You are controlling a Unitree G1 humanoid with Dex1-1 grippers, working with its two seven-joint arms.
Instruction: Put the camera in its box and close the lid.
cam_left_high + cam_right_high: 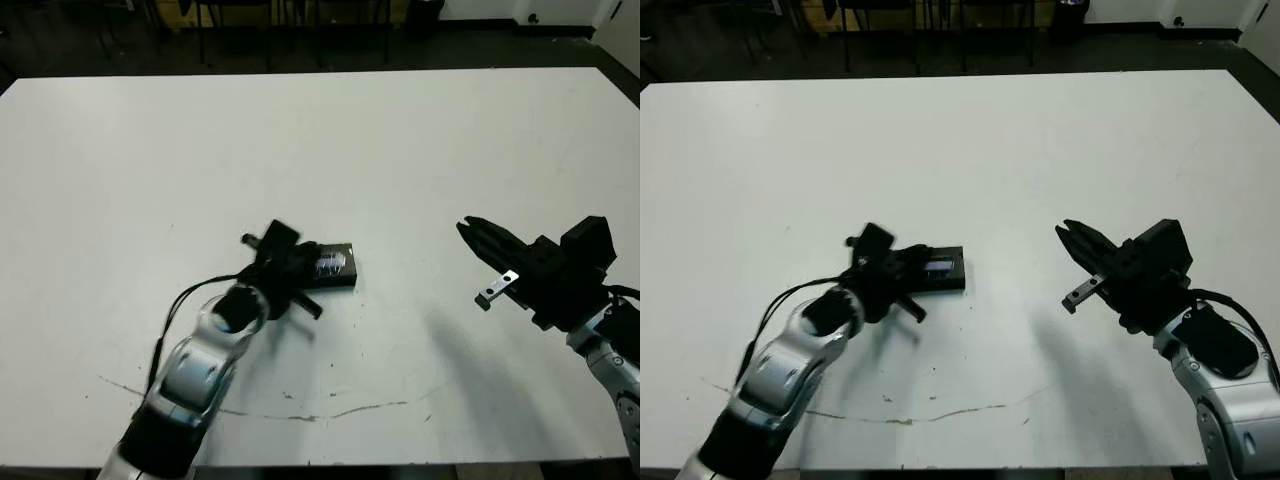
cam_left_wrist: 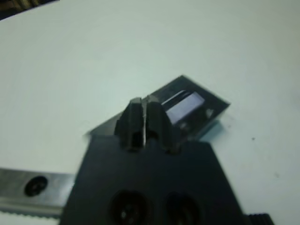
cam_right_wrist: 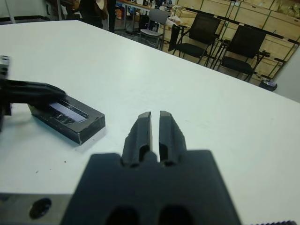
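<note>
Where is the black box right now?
The box sits near the table's middle, under the left gripper, with the right gripper off to its right.

The table (image 1: 420,150) is presenting a smooth, matt white surface, marked near its front edge by thin brownish scratches and small dark specks. The lid (image 3: 70,116) is showing as smooth black plastic with a slight sheen, its pale strip (image 3: 65,111) reflecting light glossily. The left end effector (image 2: 144,123) and right end effector (image 3: 154,133) are appearing as matt black plastic. A bare brushed-metal bracket (image 1: 497,288) is showing beneath the right one. The forearm shells (image 1: 190,370) are looking glossy silver-grey.
</note>
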